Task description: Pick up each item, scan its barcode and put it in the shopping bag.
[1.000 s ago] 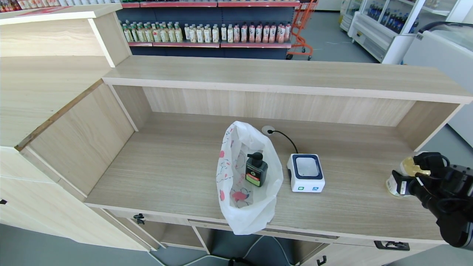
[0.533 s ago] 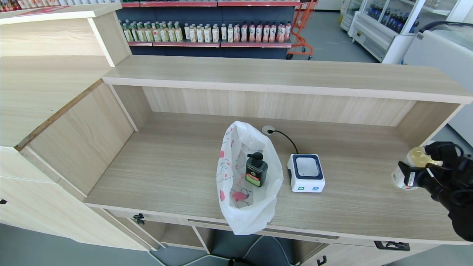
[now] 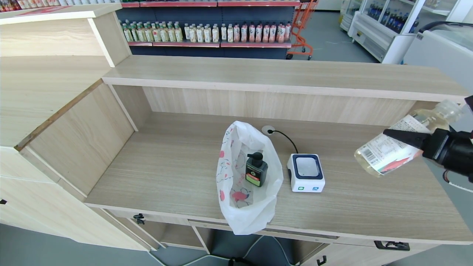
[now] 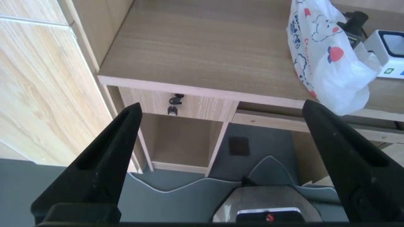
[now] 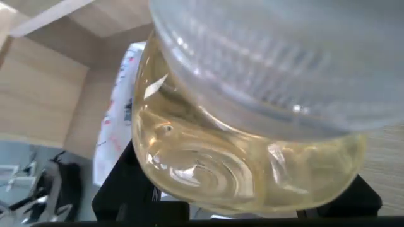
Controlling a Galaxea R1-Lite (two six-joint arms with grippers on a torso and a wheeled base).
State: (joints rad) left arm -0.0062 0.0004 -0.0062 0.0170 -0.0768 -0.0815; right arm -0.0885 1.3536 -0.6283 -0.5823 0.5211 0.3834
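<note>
Clear plastic bottle [image 3: 391,147] full of pale yellow drink, with a white paper label, is up in the air over the right end of the light wooden table [image 3: 166,166]. It is tipped on its side, with its bottom pointing at the middle of the table. The black right gripper [image 3: 410,142] holds it, jaws closed tight around the bottle's middle. The bottle is near the wooden side wall at the right end of the table and below the high shelf edge at the back. The small white box scanner [image 3: 306,172] with a dark-rimmed glass top sits well apart from the bottle, with table top between them. Just beside the scanner, on its left, is the white plastic shopping bag [image 3: 236,207] with red pictures. Its mouth is open and its bottom hangs over the front edge of the table. A dark pump bottle [image 3: 256,171] stands inside the bag. The left gripper [image 4: 221,113] is up high, out past the front edge of the table, with its jaws wide apart and holding nothing. A second ago the drink bottle stood upright on the table near the right front edge; now it is lifted and tipped. The bag, the pump bottle and the scanner have not moved.
</note>
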